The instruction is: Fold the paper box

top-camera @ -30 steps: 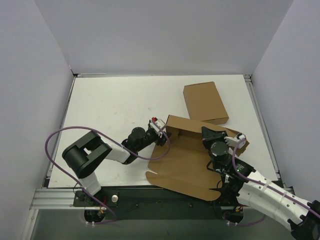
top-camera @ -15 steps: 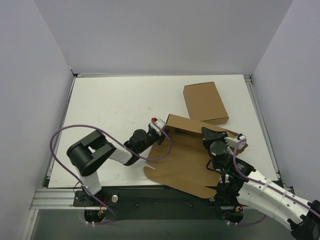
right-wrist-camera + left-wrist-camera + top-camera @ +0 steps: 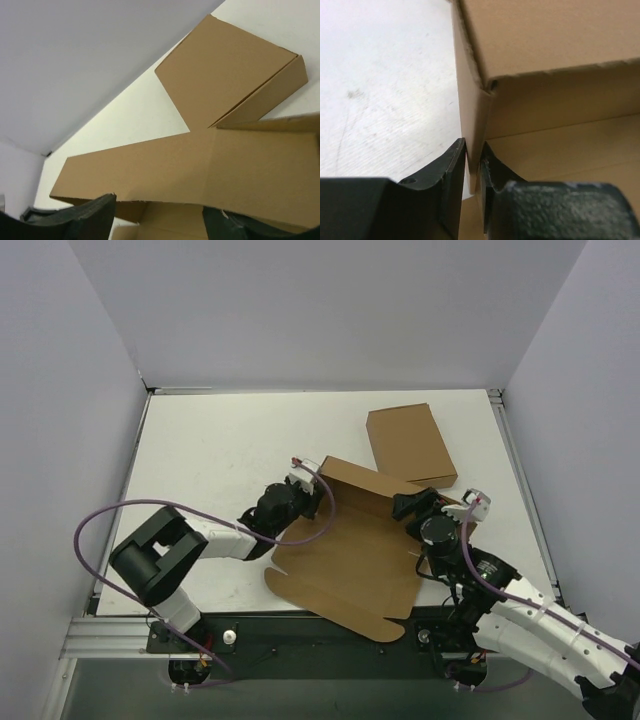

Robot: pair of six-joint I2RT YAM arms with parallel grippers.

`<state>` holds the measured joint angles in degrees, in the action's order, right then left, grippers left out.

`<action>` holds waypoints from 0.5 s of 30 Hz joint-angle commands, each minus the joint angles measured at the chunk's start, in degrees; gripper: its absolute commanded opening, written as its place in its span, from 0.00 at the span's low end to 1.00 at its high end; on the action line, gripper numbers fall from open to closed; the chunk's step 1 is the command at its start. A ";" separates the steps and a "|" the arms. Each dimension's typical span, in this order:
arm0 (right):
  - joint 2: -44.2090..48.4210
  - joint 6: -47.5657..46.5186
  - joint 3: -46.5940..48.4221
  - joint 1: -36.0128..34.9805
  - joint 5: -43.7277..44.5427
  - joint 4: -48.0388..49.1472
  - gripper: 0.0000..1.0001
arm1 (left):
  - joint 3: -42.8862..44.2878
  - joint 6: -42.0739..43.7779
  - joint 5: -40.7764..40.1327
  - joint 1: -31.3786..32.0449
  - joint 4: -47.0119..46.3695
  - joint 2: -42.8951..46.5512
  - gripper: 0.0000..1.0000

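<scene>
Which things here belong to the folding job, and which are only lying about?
Job in hand:
- paper box, partly folded
- left gripper, pinching a side wall of the box
- right gripper, open by the raised wall of the box

Lying about:
- carton, closed, beyond the paper box

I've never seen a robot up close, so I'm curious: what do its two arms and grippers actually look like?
The left arm and right arm have white rounded links with chunky black joints. A purple cable loops loosely along each. The left gripper and right gripper each have two black tapering fingers.
</scene>
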<state>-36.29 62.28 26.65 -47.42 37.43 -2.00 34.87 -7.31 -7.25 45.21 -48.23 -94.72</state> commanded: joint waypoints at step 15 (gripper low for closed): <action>5.36 -34.77 12.11 -0.22 5.19 -19.18 0.91 | 4.59 -2.88 12.86 -13.22 29.42 8.15 0.21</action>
<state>-30.72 34.30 39.51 -47.51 37.82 -17.89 37.74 -11.25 1.96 32.86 -26.72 -86.87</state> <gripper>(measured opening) 0.902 0.219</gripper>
